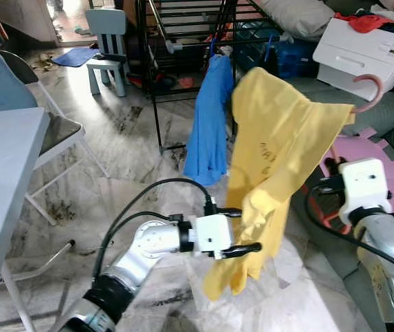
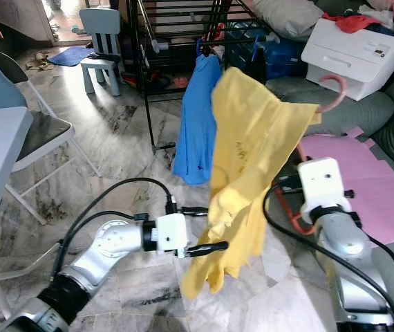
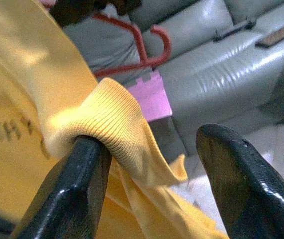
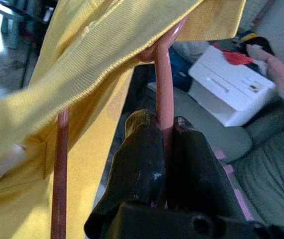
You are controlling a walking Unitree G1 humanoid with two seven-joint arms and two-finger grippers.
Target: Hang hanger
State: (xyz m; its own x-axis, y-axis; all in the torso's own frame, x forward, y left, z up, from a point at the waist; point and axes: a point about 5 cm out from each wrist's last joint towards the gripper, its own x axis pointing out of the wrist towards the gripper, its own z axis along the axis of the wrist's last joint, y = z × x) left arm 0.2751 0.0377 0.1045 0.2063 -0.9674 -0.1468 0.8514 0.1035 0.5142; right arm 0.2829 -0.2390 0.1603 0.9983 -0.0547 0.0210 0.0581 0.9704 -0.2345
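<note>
Right gripper clamped tight on pink hanger, fingers pressed together around thin bar. Hanger held up in air, hook curving out toward white box on grey sofa. Yellow shirt draped over hanger, hanging down between arms. Left gripper at shirt's lower part, jaws apart; ribbed cuff rests over one finger. Blue garment hangs from black rack behind.
</note>
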